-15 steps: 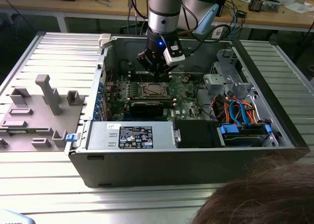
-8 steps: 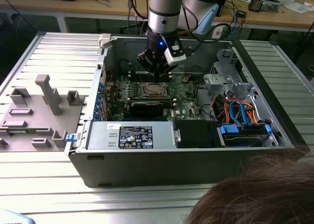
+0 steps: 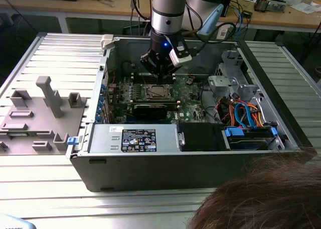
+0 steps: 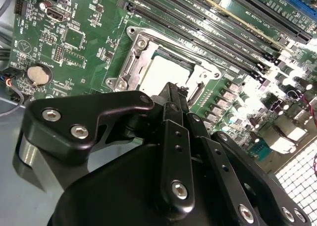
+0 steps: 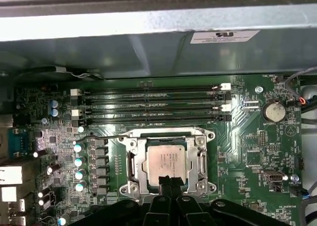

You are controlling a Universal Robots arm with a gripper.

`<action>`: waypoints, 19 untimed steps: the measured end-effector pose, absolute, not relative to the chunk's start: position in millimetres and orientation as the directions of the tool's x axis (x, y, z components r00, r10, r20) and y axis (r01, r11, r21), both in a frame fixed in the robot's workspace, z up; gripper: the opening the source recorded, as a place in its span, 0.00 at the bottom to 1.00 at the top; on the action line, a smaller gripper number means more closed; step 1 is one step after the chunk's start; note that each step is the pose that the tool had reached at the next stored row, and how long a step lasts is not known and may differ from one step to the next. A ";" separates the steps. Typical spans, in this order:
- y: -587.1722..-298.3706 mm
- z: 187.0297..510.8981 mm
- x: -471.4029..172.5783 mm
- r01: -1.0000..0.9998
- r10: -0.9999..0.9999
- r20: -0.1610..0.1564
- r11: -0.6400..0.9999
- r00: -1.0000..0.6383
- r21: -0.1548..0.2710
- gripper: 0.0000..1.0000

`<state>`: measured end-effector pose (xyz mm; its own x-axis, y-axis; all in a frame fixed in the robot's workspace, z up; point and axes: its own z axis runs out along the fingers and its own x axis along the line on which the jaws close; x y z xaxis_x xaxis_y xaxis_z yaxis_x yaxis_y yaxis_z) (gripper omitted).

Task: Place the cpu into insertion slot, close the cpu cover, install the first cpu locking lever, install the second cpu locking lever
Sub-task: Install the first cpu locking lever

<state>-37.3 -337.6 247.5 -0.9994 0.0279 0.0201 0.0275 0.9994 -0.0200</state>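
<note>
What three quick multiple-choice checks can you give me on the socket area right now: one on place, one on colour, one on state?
1. Where is the cpu?
A) seated on the motherboard
B) loose beside it
C) lifted clear above it

2. What colour is the motherboard?
A) blue
B) green
C) black

3. How does the cpu cover stand?
A) upright
B) taken off
C) down flat around the cpu

Answers:
1 A: its metal top sits in the middle of the board in both wrist views.
2 B: the board is green all around the chip.
3 C: the silvery frame lies flat, with the cpu showing through its window.
</note>
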 end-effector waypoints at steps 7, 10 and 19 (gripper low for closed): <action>-337.6 247.4 -37.3 -0.022 -0.021 0.020 1.000 -1.000 -0.020 0.11; -337.6 247.4 -37.3 -0.039 -0.039 0.020 0.999 -0.999 -0.020 0.11; -337.6 247.5 -37.3 -0.091 -0.091 0.020 0.996 -0.996 -0.020 0.11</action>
<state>-37.3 -337.6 247.5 -0.9957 -0.0909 0.0201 -0.0913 0.9956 -0.0200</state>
